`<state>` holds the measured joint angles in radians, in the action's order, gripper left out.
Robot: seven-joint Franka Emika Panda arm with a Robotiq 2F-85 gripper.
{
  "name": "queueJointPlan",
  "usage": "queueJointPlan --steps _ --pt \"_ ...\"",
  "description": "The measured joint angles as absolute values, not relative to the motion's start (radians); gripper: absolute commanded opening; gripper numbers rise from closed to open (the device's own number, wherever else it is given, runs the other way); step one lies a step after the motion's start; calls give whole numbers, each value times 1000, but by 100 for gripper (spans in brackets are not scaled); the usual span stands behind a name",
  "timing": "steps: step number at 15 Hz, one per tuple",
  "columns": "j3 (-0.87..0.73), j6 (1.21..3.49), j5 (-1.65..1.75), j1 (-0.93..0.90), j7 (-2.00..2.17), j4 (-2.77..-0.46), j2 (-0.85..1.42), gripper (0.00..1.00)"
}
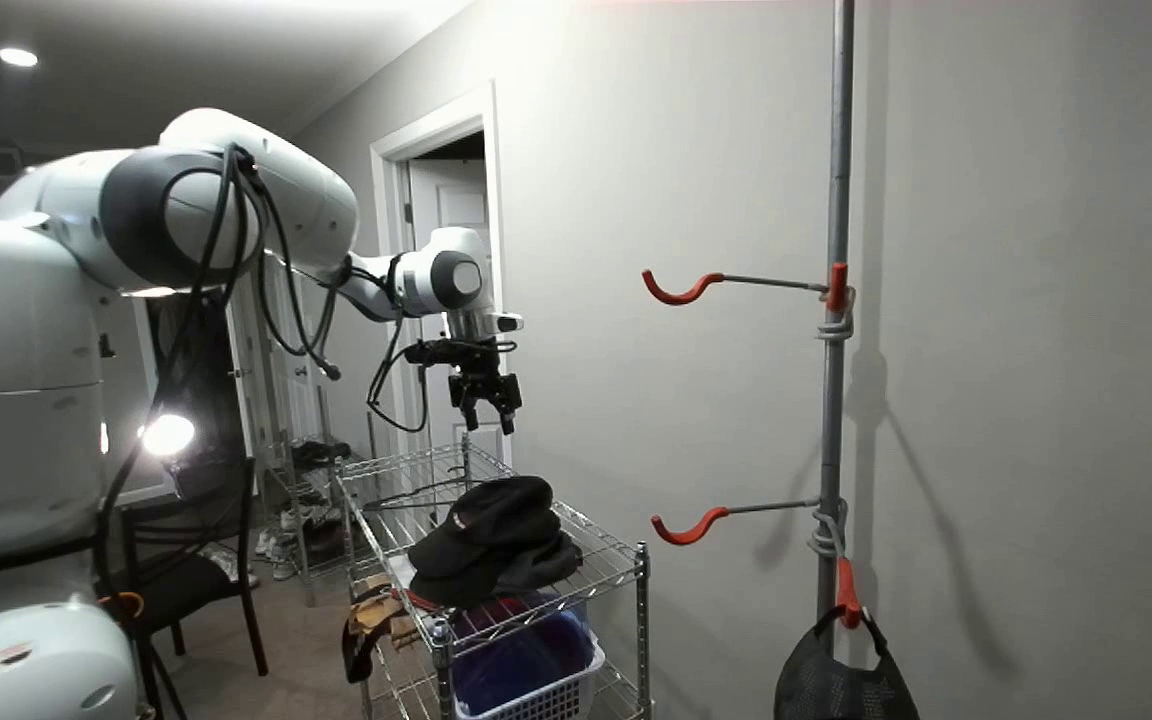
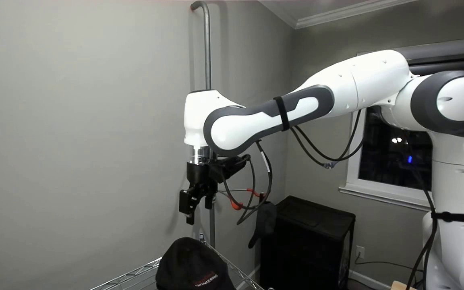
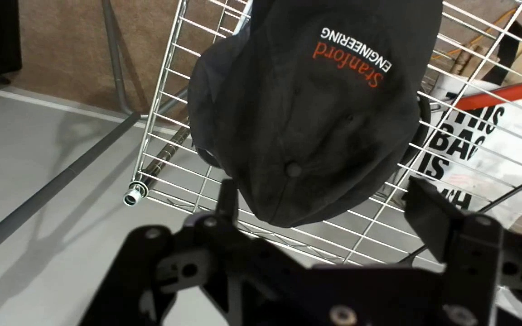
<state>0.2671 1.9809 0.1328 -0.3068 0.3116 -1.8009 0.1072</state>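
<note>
Black fingers [image 3: 431, 217] are standing apart on the gripper [image 1: 489, 424], grasping nothing. Lower down, the Stanford Engineering baseball cap [image 3: 324, 117] is lying on the chrome wire shelf [image 3: 157, 97]; a good descent would probably be centring on its crown, keeping off the shelf. Beyond, at right, an exterior view is showing a mesh cap [image 1: 841, 685] hanging on a red hook [image 1: 847, 592]; the wrist view is omitting both.

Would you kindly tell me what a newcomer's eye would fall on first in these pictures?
Probably the big white arm, spanning much of both exterior views and ending in an open, empty gripper higher than the wire rack. Next, perhaps, the black cap lettered "Stanford Engineering", large in the wrist view. Then the red hooks on the grey pole, one holding a mesh cap.
</note>
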Motion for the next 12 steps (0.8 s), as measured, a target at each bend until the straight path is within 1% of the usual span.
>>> queueJointPlan --steps 4,8,12 --pt "263 1993 81 -302 408 -1899 -10 100" --pt "247 2011 -3 -276 446 -2068 -184 100" --pt "199 2015 -53 -207 456 -2250 -368 100"
